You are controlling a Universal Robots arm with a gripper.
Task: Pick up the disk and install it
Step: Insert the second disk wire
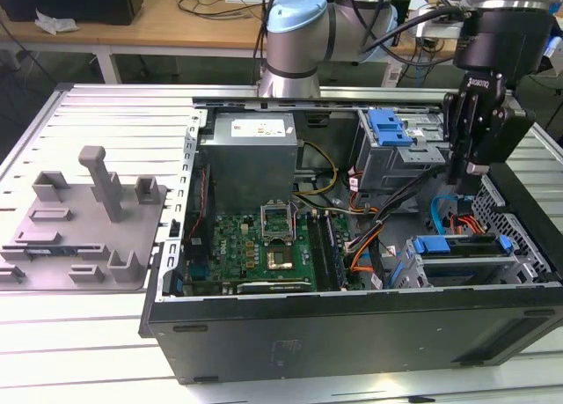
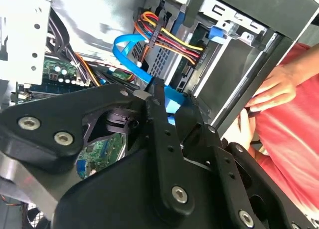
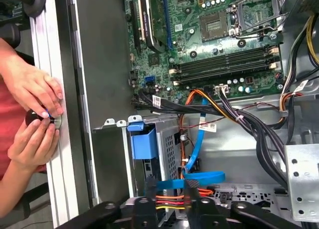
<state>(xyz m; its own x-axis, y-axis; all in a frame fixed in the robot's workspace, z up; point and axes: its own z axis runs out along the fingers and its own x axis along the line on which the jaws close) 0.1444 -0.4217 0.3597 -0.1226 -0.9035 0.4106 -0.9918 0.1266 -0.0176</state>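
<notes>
The robot's gripper point(image 1: 464, 177) hangs fingers-down over the open computer case point(image 1: 352, 334), above the drive bays at the exterior view's right. In both wrist views its black fingers point(image 3: 149, 185) stand a little apart with nothing between them; a flat blue data cable point(image 3: 192, 178) and a bundle of red, yellow and orange wires cross behind the gap.

The disk point(image 1: 462, 256) lies below the gripper, in the metal drive cage point(image 3: 114, 154) at the near right corner of the case. Its blue carrier bracket point(image 3: 143, 143) lines up with the cage's open face. From how squarely it sits inside the rails, the disk looks already slid home rather than waiting to be lifted, which would explain the empty fingers. Whether it has latched fully cannot be told.

Farther back, a smaller blue latch piece point(image 1: 387, 127) tops a second cage. The green motherboard point(image 1: 264, 246) and the grey power supply box point(image 1: 251, 162) take up the case's left half. A grey fixture tray point(image 1: 88, 228) sits on the table just to the left of the case.

In the first wrist view, a person's hands point(image 3: 35, 94) rest on the table rail just outside the case wall, around a small dark knob, clear of the arm.
</notes>
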